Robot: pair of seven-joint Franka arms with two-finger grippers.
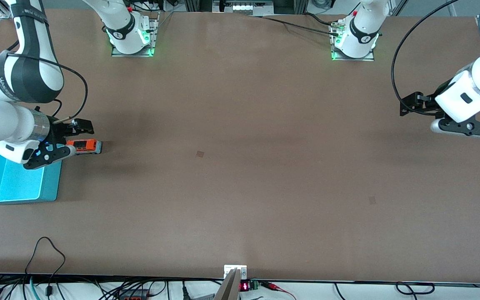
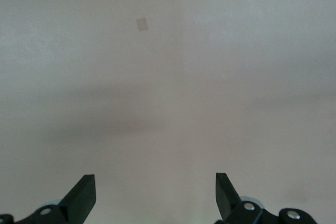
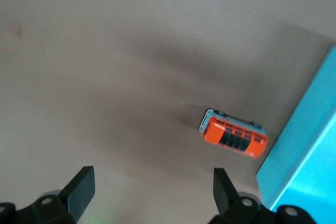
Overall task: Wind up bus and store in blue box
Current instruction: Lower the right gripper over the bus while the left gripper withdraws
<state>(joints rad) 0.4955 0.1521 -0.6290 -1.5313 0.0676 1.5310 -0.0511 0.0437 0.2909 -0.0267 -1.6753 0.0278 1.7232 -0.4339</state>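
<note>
At the right arm's end of the table, front view:
Bus (image 1: 85, 146): small orange-red toy with dark roof panels, standing on the table just beside the blue box, on the side toward the table's middle.
Blue box (image 1: 15, 183): open turquoise bin at the table's edge, its inside bare where visible; the right arm hides one corner.
Right gripper (image 1: 70, 139): hangs over the box's corner and the bus's end; fingers parted, holding nothing.
Left gripper (image 1: 425, 116): raised over the left arm's end of the table, well apart from bus and box; the arm is moving.
Table (image 1: 240, 166): brown top.

Left wrist view:
Left gripper (image 2: 155, 192): two dark fingers (image 2: 84, 195) spread wide, nothing between them.
Table (image 2: 210, 77): plain surface under the gripper, with a small pale square mark (image 2: 142, 24).

Right wrist view:
Right gripper (image 3: 151, 192): fingers (image 3: 81, 190) spread apart, empty, above the table.
Bus (image 3: 233, 133): upright on its wheels, roof showing, close to the box wall; whether they touch cannot be told.
Blue box (image 3: 307, 150): outer wall and one corner showing.
</note>
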